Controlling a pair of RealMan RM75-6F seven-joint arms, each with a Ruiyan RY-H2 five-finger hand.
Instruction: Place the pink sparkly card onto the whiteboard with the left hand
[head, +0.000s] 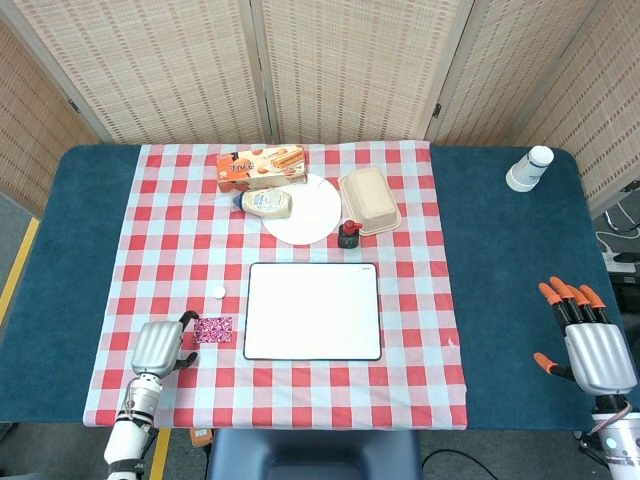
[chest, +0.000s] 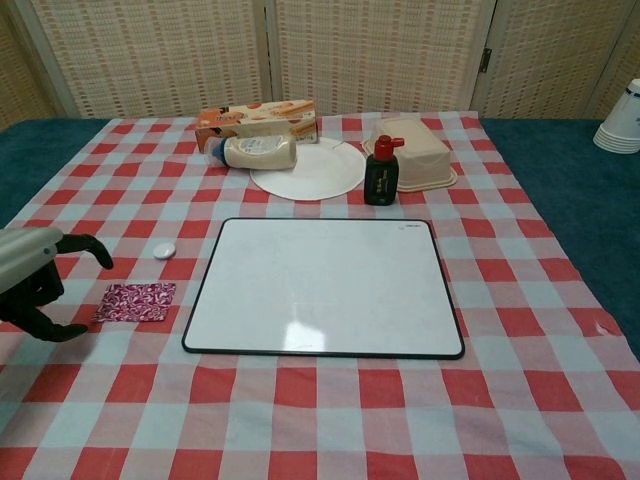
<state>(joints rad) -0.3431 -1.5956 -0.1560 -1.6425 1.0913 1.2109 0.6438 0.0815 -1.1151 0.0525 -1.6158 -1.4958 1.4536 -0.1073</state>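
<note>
The pink sparkly card (head: 212, 329) (chest: 136, 301) lies flat on the checked cloth, just left of the whiteboard (head: 313, 311) (chest: 324, 287). My left hand (head: 160, 347) (chest: 35, 281) hovers right beside the card's left edge, fingers curved and apart, holding nothing. I cannot tell whether its fingertips touch the card. My right hand (head: 588, 339) stays at the far right over the blue table, fingers spread and empty; the chest view does not show it.
A small white cap (head: 217, 292) (chest: 163, 251) lies behind the card. Behind the whiteboard stand a black ink bottle (chest: 381, 171), a white plate (chest: 308, 168) with a lying bottle (chest: 254, 152), a snack box (chest: 258, 121) and a beige container (chest: 414, 154). Stacked cups (head: 529, 168) are far right.
</note>
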